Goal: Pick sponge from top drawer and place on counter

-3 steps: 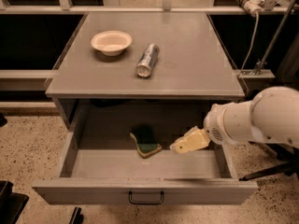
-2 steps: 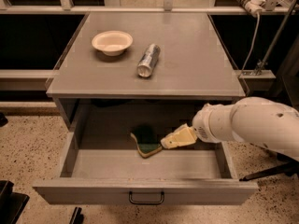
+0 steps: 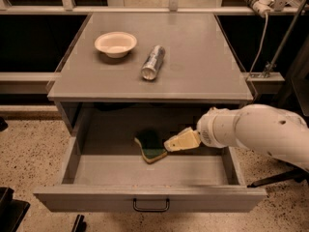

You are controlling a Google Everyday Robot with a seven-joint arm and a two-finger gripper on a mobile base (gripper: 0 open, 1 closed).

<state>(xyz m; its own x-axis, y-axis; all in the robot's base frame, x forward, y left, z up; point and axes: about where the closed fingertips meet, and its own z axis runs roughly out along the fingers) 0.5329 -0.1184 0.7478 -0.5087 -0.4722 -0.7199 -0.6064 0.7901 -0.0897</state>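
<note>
The sponge (image 3: 151, 146), dark green over yellow foam, lies on the floor of the open top drawer (image 3: 149, 198), near its middle. My gripper (image 3: 175, 142), with cream-coloured fingers, reaches in from the right and its tip is right against the sponge's right edge. The white arm comes in over the drawer's right side. The counter (image 3: 193, 57) is the flat grey top above the drawer.
A white bowl (image 3: 115, 43) and a silver can (image 3: 153, 62) lying on its side sit on the counter. A cable and pole (image 3: 270, 37) stand at the right. The drawer's dark wire handle (image 3: 151, 206) faces front. Speckled floor lies on both sides.
My gripper has moved left inside the drawer, from a little right of the sponge to right against its right edge. The sponge has not moved.
</note>
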